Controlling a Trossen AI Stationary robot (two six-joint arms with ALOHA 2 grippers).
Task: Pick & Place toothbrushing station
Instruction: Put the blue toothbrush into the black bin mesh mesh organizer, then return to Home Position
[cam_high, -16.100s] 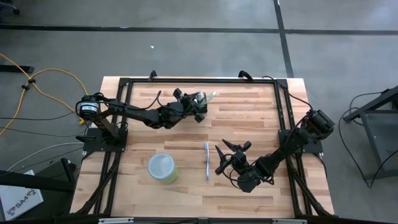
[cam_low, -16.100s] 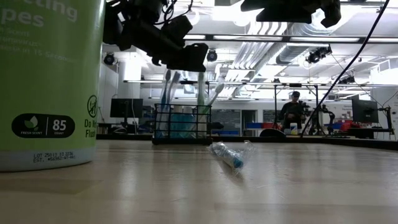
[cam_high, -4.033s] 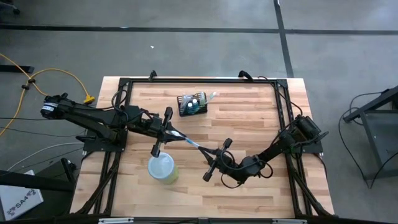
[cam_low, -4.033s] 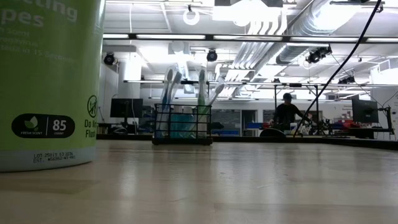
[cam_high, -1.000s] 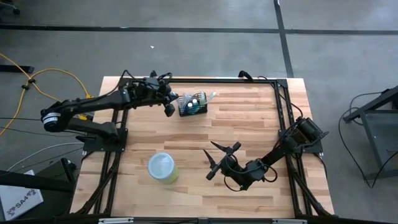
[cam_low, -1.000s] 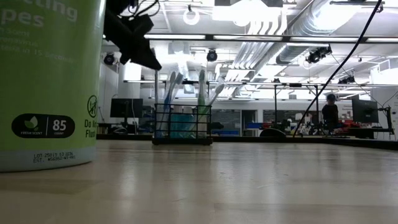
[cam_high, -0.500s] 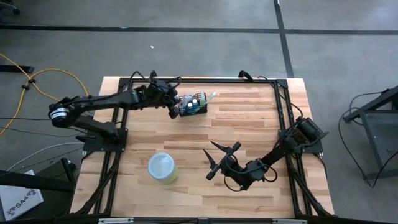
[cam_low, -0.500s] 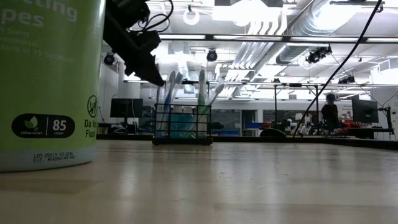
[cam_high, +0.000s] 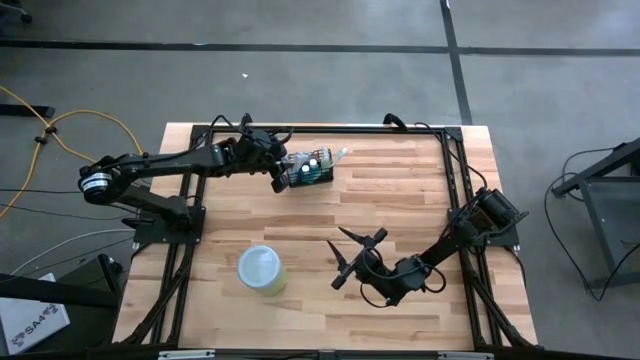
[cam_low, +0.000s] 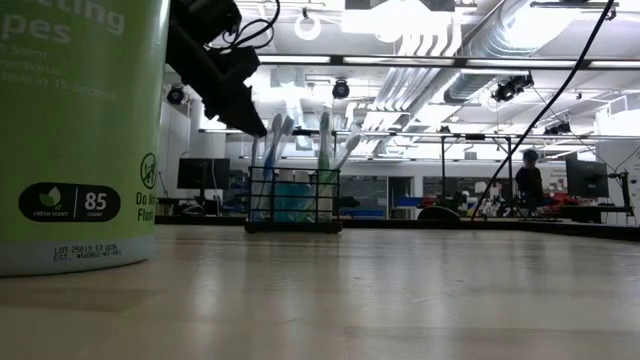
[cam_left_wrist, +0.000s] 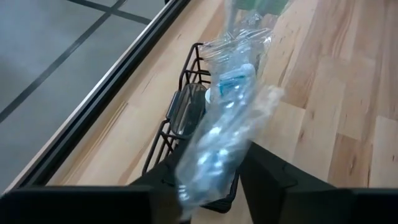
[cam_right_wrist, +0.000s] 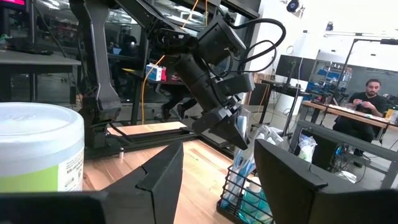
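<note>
Left hand now over holder (fingers apart), contents blurred.

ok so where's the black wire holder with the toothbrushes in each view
High view: the black wire holder sits near the table's far edge, left of centre, by the left end effector.
Low view: the holder stands at mid-distance, left of centre.
Left wrist view: it lies just ahead of the fingers, behind a clear wrapped item.
Right wrist view: it is at the lower middle, between the fingers.
Shared landmark: the green wipes tub, in the high, low and right wrist views.
</note>
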